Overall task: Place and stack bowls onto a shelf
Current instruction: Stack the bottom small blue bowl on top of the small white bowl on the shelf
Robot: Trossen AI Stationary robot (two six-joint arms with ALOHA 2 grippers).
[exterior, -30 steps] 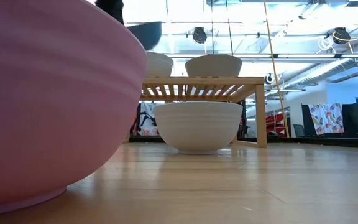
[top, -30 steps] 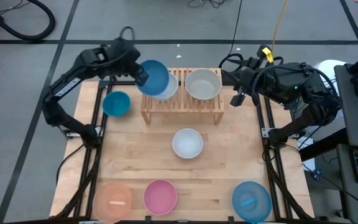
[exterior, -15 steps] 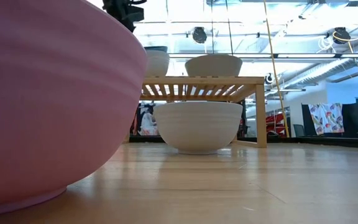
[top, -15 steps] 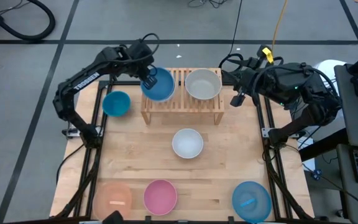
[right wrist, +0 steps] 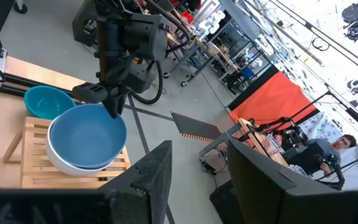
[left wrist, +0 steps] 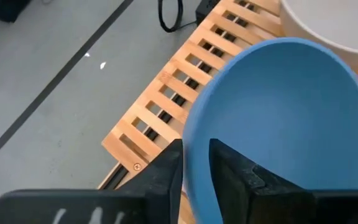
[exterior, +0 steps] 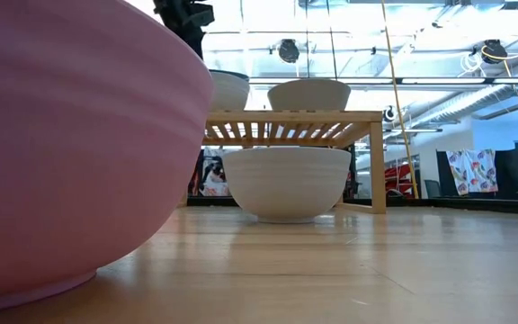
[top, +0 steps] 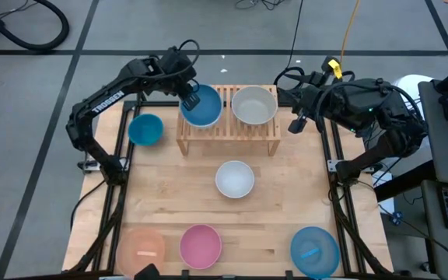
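Note:
The light-wood slatted shelf [top: 228,131] stands at the table's far middle. On its left half a blue bowl [top: 203,109] sits nested in a white bowl [right wrist: 73,165]. A pale grey bowl [top: 253,105] rests on its right half. My left gripper [left wrist: 196,146] is open at the blue bowl's far-left rim, with one finger inside the bowl and one outside. My right gripper [right wrist: 197,180] hangs open in the air beyond the shelf's right end, holding nothing. My left gripper comes slanting down from the table's far left and stands astride the blue bowl's rim [left wrist: 188,134]. The gap between the fingers is wider than the rim. Whether either finger touches the wall, I cannot tell. The bowl sits upright in the white bowl.
A teal bowl [top: 145,128] stands on the table left of the shelf, and a white bowl [top: 234,179] in front of it. Along the near edge are a peach bowl [top: 141,247], a pink bowl [top: 201,243] and a blue bowl [top: 314,251].
My left gripper has gone toward the table's right and down with the blue bowl. The bowl was tilted in the air over the shelf's far left corner. It now sits level in the white bowl on the shelf. My right arm has kept still.

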